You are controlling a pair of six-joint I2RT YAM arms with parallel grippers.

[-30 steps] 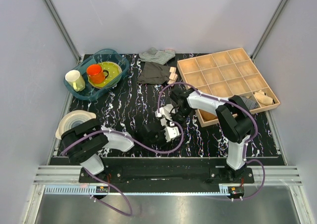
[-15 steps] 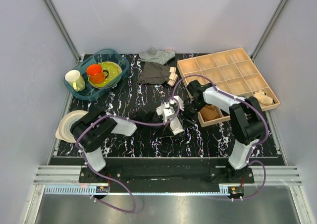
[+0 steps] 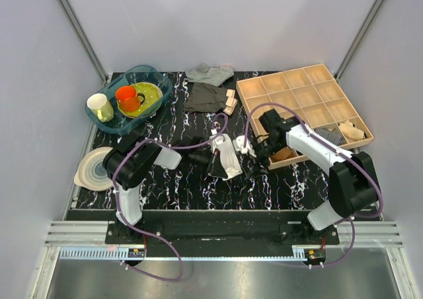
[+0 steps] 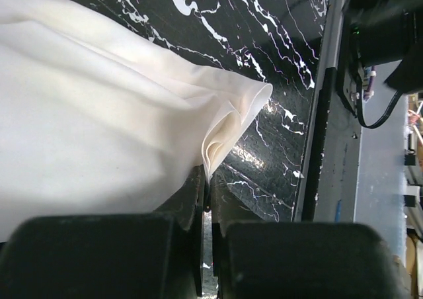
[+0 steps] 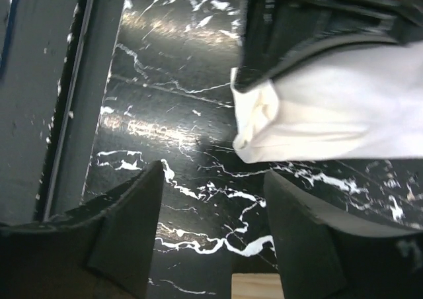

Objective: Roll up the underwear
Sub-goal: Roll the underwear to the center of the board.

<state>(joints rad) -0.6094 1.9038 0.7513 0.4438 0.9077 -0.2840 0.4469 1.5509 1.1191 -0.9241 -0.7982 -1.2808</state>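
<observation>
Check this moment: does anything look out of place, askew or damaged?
Only mildly. The underwear is bunched, neither flat nor rolled, with one folded corner pinched in the shut jaws of the left gripper. Small wooden blocks lie loose outside the tray, beside the dark grey garment. Nothing looks spilled or damaged.

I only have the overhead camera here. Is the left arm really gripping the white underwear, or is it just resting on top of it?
Observer: It's gripping. The left wrist camera shows the left jaws shut on an edge of the underwear.
Operator: Anything in the right jaws?
Observer: Nothing. On the right wrist camera they stand apart, with only the black marble table between the fingers.
Operator: Does the cloth look rolled yet?
Observer: No. Up close on the left wrist camera, the corner beside the jaws is doubled over in loose layers, not a roll.
</observation>
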